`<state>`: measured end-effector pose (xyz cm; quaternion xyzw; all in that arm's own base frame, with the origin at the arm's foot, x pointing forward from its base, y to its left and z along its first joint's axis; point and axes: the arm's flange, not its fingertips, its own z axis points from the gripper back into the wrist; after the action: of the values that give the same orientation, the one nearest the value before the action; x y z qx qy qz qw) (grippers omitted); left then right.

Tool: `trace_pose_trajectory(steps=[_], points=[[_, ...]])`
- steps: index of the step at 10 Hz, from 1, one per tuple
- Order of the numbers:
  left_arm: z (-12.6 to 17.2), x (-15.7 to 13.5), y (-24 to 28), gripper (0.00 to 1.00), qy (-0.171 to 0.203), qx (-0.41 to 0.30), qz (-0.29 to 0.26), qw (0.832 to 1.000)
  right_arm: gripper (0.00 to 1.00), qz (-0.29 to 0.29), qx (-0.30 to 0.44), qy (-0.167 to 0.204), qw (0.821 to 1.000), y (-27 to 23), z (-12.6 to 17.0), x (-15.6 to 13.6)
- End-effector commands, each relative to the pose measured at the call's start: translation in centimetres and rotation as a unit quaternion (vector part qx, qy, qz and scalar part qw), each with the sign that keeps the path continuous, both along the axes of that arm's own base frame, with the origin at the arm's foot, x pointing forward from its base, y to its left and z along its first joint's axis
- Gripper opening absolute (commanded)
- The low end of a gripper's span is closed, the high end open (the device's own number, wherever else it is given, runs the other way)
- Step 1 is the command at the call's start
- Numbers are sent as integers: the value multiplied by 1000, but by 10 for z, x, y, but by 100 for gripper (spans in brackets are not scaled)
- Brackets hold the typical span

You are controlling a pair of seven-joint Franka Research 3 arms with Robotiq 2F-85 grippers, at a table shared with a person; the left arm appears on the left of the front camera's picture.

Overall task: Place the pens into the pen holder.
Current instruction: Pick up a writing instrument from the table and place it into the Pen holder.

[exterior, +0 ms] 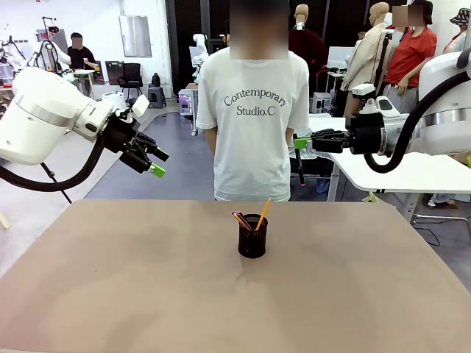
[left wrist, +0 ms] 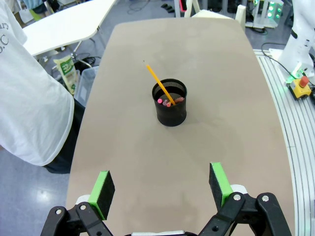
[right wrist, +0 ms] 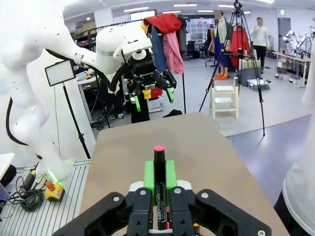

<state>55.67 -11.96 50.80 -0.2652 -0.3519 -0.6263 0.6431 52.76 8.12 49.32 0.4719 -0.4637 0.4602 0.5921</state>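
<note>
Black marker (right wrist: 159,189) clamped between the right gripper (right wrist: 158,178) pads, red end up, high above the table (exterior: 110,279).
Light, rigid, smooth barrel: grip near the upper end seems secure. Left gripper (left wrist: 160,189) spread wide, empty. Pen holder (exterior: 252,235) mid-table contains pencils.

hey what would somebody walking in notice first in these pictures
Probably the black mesh pen holder standing alone mid-table, a yellow-orange pencil sticking out of it. Next, the right gripper raised above the table's right side, shut on a black marker, and the left gripper open.
</note>
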Motion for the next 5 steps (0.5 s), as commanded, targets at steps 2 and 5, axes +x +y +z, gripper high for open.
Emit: trace_pose_trajectory(steps=[2, 5], points=[[1, -2, 1, 100, 0, 0, 0, 1000, 0, 0, 0, 0, 1000, 0, 0, 0], [1, -2, 1, 100, 0, 0, 0, 1000, 0, 7, 25, -61, 998, 24, -23, -1]])
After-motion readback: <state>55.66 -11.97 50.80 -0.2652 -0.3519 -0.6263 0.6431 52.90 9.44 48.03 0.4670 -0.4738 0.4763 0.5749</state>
